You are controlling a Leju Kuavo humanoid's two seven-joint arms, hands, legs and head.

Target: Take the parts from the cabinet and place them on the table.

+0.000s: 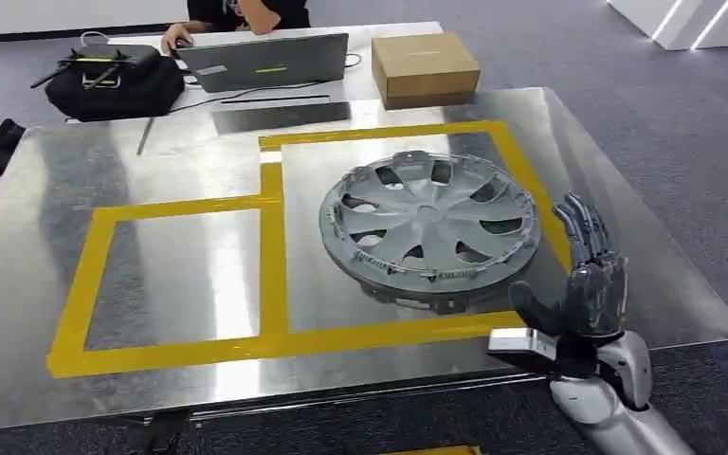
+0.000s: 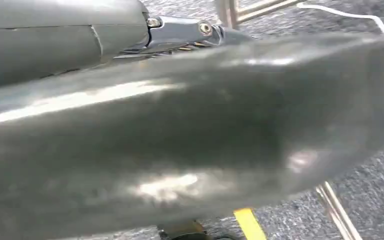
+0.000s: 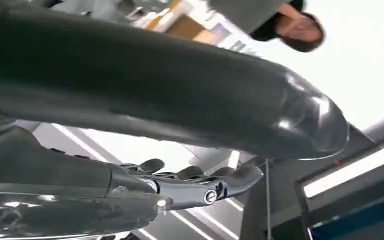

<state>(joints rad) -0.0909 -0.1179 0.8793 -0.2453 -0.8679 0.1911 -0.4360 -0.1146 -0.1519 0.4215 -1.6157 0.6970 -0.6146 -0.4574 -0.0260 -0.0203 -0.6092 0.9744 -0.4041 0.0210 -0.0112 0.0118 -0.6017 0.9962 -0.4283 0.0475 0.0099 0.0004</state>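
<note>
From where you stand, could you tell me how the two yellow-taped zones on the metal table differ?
The right taped zone holds the silver wheel cover; the left taped zone has nothing lying in it. The right zone is larger and reaches further up the table; the left zone is smaller and sits nearer the front edge. Both are outlined in yellow tape and share one middle strip.

A shiny metal table [image 1: 199, 379] fills most of the head view, marked with yellow tape [image 1: 272, 246] forming two rectangles. A grey wheel cover [image 1: 429, 226] lies flat inside the right rectangle, right of centre. At the top, a second surface holds a laptop [image 1: 265, 61], a cardboard box [image 1: 426, 67] and a black bag [image 1: 114, 83].
</note>
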